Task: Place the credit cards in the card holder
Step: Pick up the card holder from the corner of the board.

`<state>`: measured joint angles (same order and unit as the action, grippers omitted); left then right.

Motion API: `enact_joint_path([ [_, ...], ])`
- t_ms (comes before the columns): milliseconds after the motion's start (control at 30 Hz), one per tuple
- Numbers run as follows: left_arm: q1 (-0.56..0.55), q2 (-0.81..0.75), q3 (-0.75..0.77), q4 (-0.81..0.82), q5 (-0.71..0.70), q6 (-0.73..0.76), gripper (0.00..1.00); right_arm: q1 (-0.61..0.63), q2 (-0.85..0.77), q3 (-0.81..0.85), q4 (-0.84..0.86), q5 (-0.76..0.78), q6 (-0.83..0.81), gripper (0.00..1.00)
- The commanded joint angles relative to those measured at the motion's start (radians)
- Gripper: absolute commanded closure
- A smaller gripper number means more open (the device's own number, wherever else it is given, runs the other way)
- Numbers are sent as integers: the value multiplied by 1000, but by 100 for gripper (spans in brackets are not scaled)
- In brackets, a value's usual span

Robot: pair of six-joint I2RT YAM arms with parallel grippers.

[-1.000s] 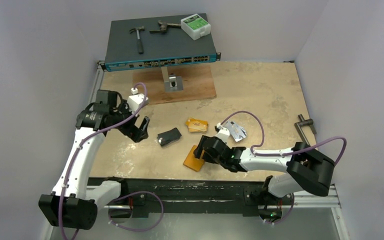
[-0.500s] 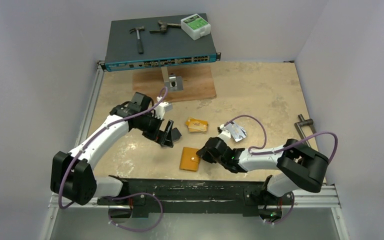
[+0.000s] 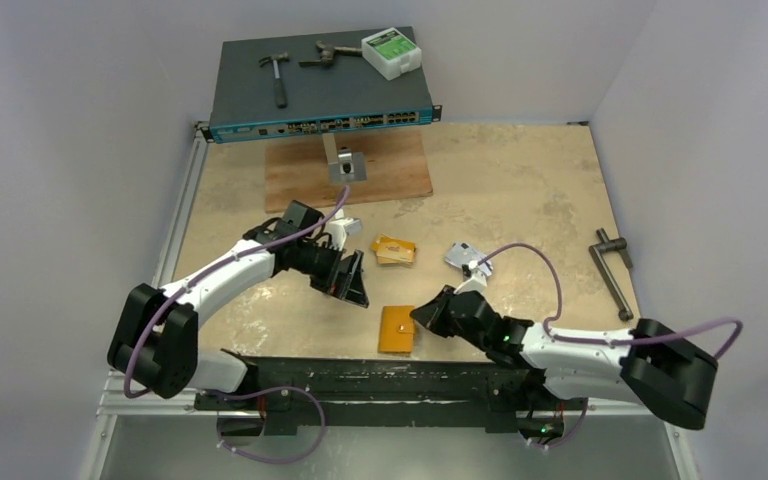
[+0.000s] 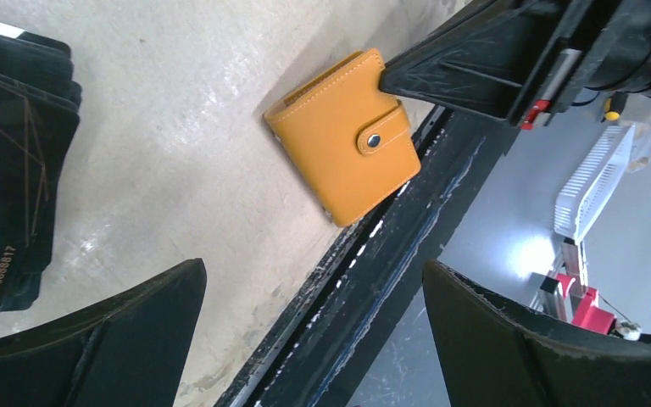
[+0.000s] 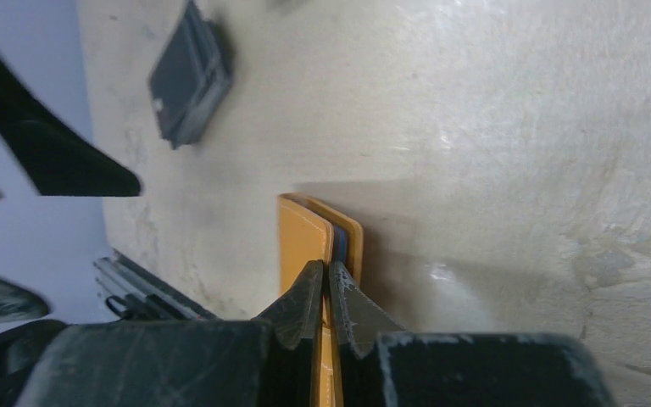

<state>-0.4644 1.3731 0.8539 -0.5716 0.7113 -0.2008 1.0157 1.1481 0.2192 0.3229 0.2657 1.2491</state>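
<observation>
The card holder (image 3: 396, 328), an orange snap-button wallet, is held tilted up by the table's near edge, and the left wrist view shows it (image 4: 347, 136) too. My right gripper (image 3: 423, 317) is shut on its right-hand edge; the right wrist view has the jaws (image 5: 328, 270) pinching an orange leaf of the card holder (image 5: 301, 237). My left gripper (image 3: 352, 280) hangs open over a pile of black credit cards (image 4: 8, 161), which it hides from above; its jaws (image 4: 314, 267) are empty. That same black pile (image 5: 191, 76) shows in the right wrist view. Orange-gold cards (image 3: 393, 249) and silvery cards (image 3: 465, 257) lie mid-table.
A network switch (image 3: 320, 90) at the back carries a hammer (image 3: 277, 72), another tool and a white box (image 3: 391, 52). A wooden board (image 3: 385, 170) with a metal bracket (image 3: 343, 165) sits before it. A metal crank handle (image 3: 612, 265) lies at the right. The black front rail (image 3: 360, 375) borders the near edge.
My right gripper has shut on the card holder and shifted it nearer the front edge. My left arm swung right, over the black cards, staying open.
</observation>
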Motion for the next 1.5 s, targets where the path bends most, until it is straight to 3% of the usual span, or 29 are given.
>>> enact_joint_path([
  [0, -5, -9, -5, 108, 96, -48, 0, 2, -161, -14, 10, 2, -90, 100],
  [233, -6, -11, 16, 170, 195, -109, 0, 4, -259, 71, -42, 14, -164, 100],
  [567, -5, -43, -34, 263, 367, -101, 0, 3, -256, 274, -90, -3, -244, 100],
  [700, 1, -50, -20, 256, 407, -72, 0, 3, -267, 310, -85, -14, -248, 100],
  [967, 10, -85, 1, 308, 544, -151, 1, 3, -230, 333, 9, -26, -235, 100],
  [1267, 58, -113, 11, 363, 605, -194, 22, 1, -190, 355, 58, -37, -226, 100],
  [1467, 82, -135, -10, 307, 563, -130, 9, 1, -208, 397, 26, -53, -235, 100],
])
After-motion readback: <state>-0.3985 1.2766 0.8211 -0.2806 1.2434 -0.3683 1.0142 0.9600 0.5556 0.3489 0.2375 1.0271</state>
